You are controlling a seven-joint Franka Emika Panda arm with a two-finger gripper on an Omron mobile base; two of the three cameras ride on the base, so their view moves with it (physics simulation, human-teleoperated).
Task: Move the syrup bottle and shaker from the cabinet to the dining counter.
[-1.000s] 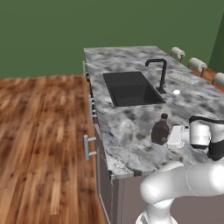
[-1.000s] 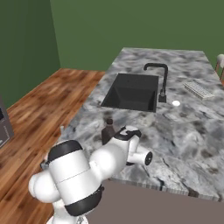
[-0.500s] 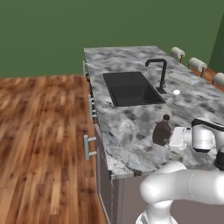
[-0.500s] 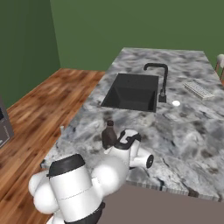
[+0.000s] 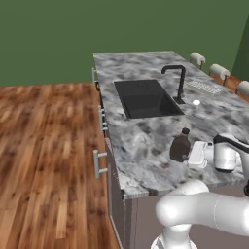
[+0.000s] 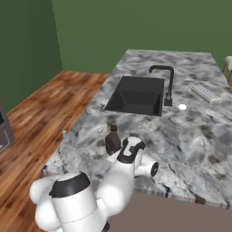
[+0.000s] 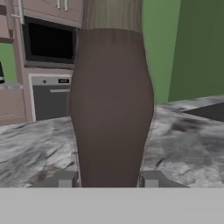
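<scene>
Brown bottle standing upright on the stone table, near the front edge, on the near side of the black sink. Hand clamped on the bottle, one finger at each side of its wide body. Bottle top cut off in the hand view. Fingers seen beside the bottle in the left base view. Bottle label hard to make out.

**Layout of the counter**

The syrup bottle stands upright on the counter, lower right of the left base view, nearer than the sink. The faucet rises at the sink's right edge. The claw sits right beside the bottle.
</scene>
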